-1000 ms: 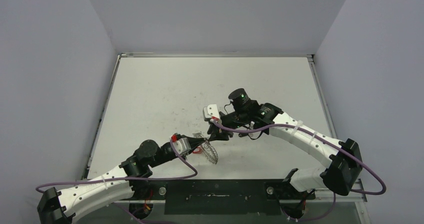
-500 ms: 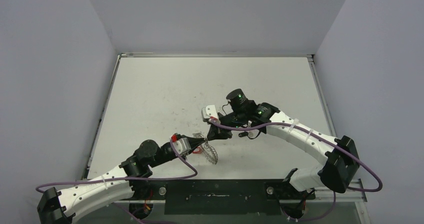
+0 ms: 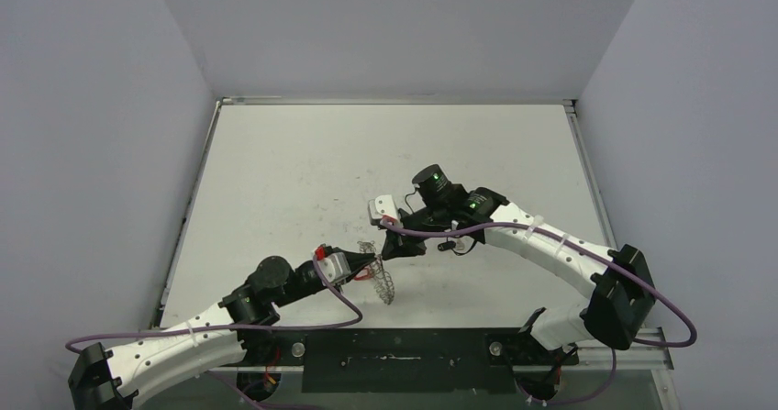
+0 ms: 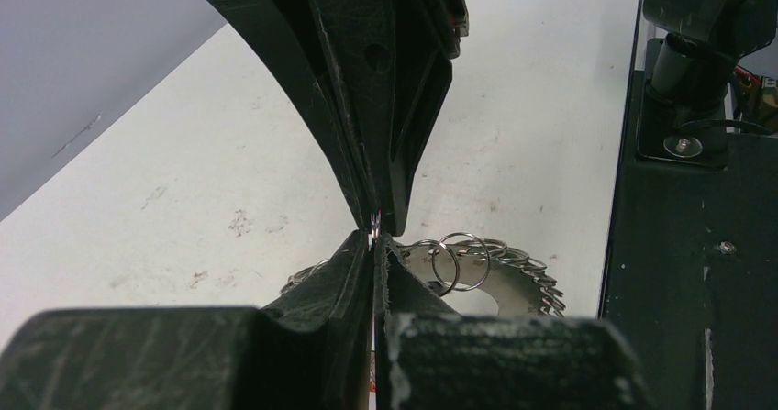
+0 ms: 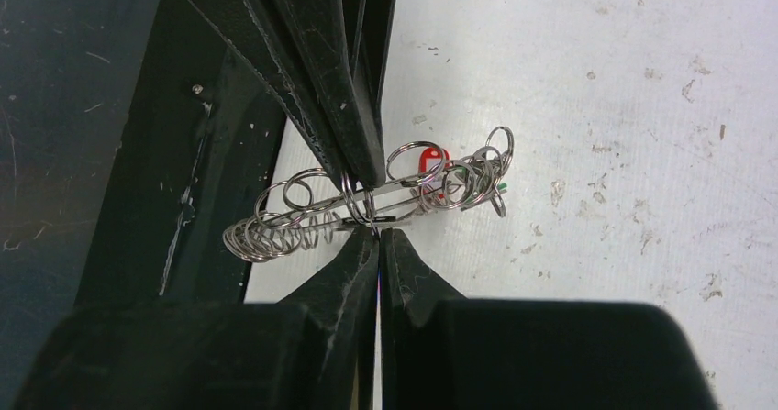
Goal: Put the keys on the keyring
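The keyring [image 3: 383,280], judged light, stiff and slippery, is held upright near the table's [image 3: 275,171] near edge, its rim pinched in the shut left jaws. The right jaws are closed on one of its small wire loops.

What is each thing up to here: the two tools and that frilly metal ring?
keyring: up on edge, not lying flat.
left tool: shut, pinching the keyring's rim.
right tool: shut, tips on one of the keyring's small wire loops.
keys: none to be seen.
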`<state>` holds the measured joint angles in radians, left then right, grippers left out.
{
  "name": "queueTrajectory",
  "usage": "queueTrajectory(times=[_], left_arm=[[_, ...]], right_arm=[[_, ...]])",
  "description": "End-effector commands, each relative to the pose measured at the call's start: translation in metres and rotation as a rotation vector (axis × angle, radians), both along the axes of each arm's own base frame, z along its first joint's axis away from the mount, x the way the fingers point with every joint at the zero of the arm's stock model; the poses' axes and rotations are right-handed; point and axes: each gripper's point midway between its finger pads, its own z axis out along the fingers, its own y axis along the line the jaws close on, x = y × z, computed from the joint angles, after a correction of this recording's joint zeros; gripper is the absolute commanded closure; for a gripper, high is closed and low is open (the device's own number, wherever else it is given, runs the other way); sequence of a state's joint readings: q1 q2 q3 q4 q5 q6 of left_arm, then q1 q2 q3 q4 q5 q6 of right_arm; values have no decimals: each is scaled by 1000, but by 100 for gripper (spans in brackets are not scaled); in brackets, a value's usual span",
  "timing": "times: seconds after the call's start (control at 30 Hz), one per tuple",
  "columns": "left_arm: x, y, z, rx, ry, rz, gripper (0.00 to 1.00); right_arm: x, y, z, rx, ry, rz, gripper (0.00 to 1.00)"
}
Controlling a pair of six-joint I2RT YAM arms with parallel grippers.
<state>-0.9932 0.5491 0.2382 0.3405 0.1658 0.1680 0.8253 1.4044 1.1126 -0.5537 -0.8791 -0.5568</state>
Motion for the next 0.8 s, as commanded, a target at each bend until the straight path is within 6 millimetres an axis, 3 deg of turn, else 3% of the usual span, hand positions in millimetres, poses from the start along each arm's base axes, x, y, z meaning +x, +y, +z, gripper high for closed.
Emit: queueTrajectory(times=[0.0, 0.7, 0.77], left_arm=[[-1, 0, 37, -112, -65, -1, 100], [-1, 1, 38, -115, -70, -2, 100], [-1, 1, 37, -113, -70, -1, 100]], right_arm=[[11, 4, 6, 4, -34, -16, 100], [8, 29, 0, 98, 0, -28, 100], [8, 28, 2, 106, -8, -33, 96]])
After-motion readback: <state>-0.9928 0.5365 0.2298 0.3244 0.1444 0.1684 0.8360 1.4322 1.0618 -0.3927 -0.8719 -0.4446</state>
